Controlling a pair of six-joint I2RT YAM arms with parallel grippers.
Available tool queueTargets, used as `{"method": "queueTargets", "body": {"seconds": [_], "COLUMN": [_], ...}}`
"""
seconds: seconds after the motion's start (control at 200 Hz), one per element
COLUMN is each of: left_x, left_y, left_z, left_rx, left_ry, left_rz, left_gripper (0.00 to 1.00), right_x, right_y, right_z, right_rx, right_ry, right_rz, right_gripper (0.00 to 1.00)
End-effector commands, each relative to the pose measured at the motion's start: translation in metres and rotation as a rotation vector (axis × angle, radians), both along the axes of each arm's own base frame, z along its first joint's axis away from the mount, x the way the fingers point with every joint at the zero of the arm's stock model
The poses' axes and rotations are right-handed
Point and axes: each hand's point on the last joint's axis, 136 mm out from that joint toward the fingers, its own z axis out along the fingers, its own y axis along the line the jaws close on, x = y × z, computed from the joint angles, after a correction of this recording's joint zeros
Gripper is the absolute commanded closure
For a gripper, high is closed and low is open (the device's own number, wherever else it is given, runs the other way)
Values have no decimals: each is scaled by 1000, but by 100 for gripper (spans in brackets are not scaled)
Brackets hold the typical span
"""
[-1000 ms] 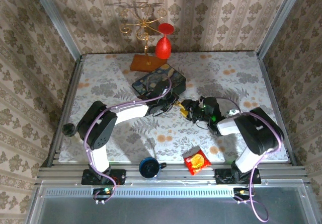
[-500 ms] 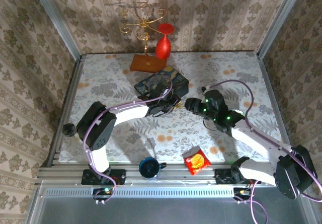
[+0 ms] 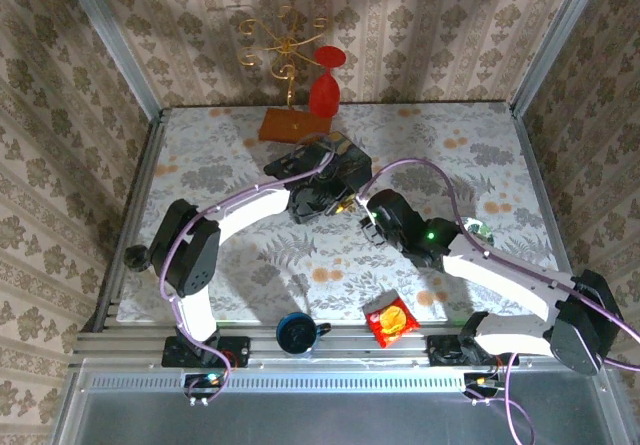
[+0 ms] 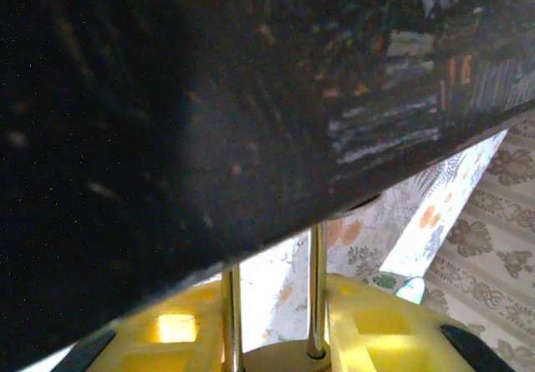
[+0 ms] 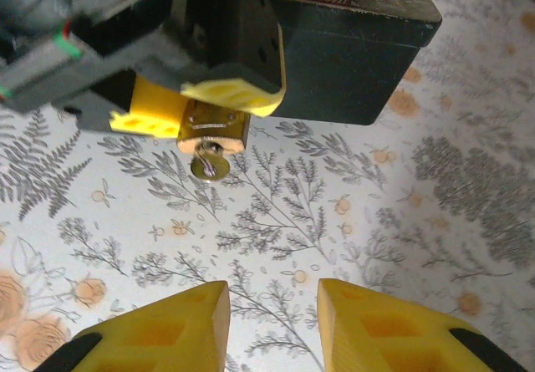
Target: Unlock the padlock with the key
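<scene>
Top view: the left gripper (image 3: pixel 338 205) pinches the padlock (image 3: pixel 347 206) just off the dark painted box (image 3: pixel 345 153), seemingly steadying it for the right gripper (image 3: pixel 368 217), which is close beside it. A blue mug (image 3: pixel 295 333) and a red packet (image 3: pixel 390 320) lie at the table's near edge, out of the way.

Left wrist view: yellow fingers (image 4: pixel 384 330) clamp the brass body, and the thin shackle rises to the box's edge just ahead.

Right wrist view: its own jaws are spread and empty. What looks like the key (image 5: pixel 209 167) hangs from the padlock straight ahead, with the box corner crowding beyond.
</scene>
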Motion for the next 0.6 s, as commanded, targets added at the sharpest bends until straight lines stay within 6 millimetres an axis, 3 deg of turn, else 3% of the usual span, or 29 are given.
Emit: {"method": "queueTargets", "body": {"seconds": [0.0, 0.145, 0.325, 0.595], "left_x": [-9, -15, -15, -16], "left_y": [1, 0, 1, 3], "left_z": [25, 26, 24, 9], "left_rx": [-4, 23, 59, 61], "left_ry": [34, 102, 123, 141], "left_rz": [-84, -136, -164, -127], "left_gripper": [100, 100, 100, 100], "right_x": [-1, -8, -9, -19], "right_y": [1, 15, 19, 15], "right_z": [2, 3, 0, 1], "right_rx": [-176, -231, -335, -260], "right_ry": [-32, -37, -84, -193], "right_rz": [74, 146, 175, 231], "right_gripper": [66, 67, 65, 63]}}
